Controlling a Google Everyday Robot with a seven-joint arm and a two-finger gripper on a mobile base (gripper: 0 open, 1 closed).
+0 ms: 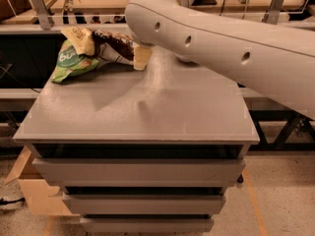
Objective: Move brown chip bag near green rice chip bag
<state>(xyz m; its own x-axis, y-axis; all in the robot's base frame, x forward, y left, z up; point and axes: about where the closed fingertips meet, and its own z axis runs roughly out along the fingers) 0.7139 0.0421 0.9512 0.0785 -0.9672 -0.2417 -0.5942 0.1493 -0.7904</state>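
The brown chip bag (109, 44), dark brown with a cream end, lies at the back left of the grey cabinet top (147, 107). Its cream left end rests over the green rice chip bag (69, 63), so the two bags touch. A cream part of my gripper pokes out just below the arm. My gripper is at the far end of the white arm (197, 33), behind the arm's rounded link by the brown bag's right end, and the arm covers most of it.
The grey cabinet has three drawers (138, 171) below its top. A metal rail (74, 17) and a wooden bench run behind it. A cardboard box (34, 191) stands on the floor at the lower left.
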